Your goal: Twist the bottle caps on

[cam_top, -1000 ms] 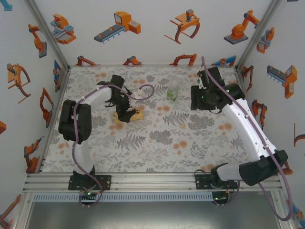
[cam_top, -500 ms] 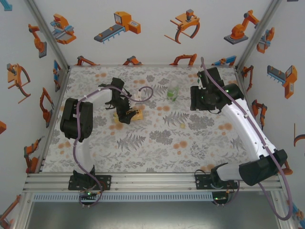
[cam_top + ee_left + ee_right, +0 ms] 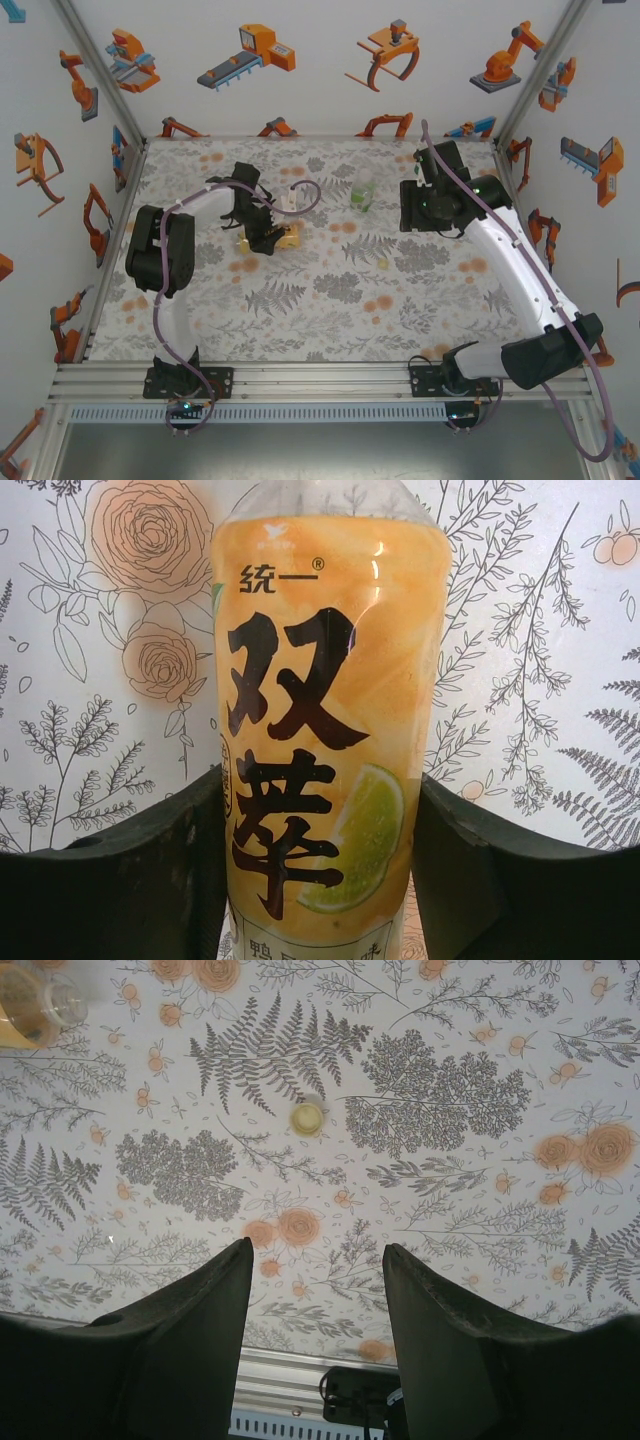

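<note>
One amber bottle (image 3: 330, 630) lies on the desk (image 3: 330, 320) clamped in the left tool (image 3: 318, 810), probably steadied for capping; right of it the empty right tool (image 3: 318, 1250) hangs apart over a pale cap (image 3: 307, 1117).

Amber bottle (image 3: 330, 680) btw the jaws of my left gripper (image 3: 320, 780): yellow-orange label w/ Chinese print. Top left of the label, well above my jaw tips, small black brand "统一" w/ an ® mark. Under it, big black chars "双萃" stacked vertically: "双" above the jaws, "萃" level w/ the tips, right btw them. Further down btw the jaws, a smaller line starts "鸭", rest cut off. Small round badge tucked against one jaw, too small to read.
</note>
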You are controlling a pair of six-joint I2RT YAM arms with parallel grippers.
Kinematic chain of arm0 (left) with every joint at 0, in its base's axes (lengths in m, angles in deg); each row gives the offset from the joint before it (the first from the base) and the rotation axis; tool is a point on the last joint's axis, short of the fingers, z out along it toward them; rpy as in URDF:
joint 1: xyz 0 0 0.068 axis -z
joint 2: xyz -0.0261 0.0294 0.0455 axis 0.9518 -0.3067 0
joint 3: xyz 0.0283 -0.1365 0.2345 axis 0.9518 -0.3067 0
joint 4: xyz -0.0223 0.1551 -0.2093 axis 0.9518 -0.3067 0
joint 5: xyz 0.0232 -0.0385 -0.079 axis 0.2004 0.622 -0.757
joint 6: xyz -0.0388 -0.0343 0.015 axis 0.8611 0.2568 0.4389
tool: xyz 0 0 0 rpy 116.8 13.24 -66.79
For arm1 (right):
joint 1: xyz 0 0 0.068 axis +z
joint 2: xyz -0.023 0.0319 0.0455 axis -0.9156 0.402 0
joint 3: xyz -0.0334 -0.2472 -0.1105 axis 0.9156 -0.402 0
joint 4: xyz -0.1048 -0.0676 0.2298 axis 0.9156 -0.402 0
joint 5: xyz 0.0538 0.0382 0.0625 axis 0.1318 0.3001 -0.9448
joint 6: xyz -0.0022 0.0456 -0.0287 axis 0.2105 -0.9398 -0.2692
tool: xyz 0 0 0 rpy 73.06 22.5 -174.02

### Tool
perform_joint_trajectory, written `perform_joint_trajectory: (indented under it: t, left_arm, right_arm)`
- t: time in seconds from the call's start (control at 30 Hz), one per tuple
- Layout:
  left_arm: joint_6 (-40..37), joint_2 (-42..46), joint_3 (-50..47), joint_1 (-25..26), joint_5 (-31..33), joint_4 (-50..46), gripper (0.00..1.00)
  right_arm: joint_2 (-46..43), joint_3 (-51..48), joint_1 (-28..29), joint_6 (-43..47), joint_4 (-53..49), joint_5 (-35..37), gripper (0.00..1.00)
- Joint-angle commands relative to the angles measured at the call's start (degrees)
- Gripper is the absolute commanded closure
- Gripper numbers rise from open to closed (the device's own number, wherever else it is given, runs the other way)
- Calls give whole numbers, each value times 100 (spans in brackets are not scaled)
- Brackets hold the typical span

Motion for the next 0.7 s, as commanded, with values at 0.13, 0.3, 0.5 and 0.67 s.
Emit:
perform_joint_trajectory:
  t: [0.13,0.3,0.5,0.67]
  left_arm:
    - [109,289,-181,-118,-426,13,52]
    - [562,835,-402,-167,-616,396,52]
    - [1483,1815,-971,-164,-821,1212,53]
    - [2357,2735,-1528,-170,-955,1836,55]
  right_arm:
    - [-162,110,11,-22,-74,177,47]
    - [-247,18,15,-36,-92,162,47]
    - [-415,-298,15,-77,-4,140,47]
    - [-507,-534,13,-192,130,22,48]
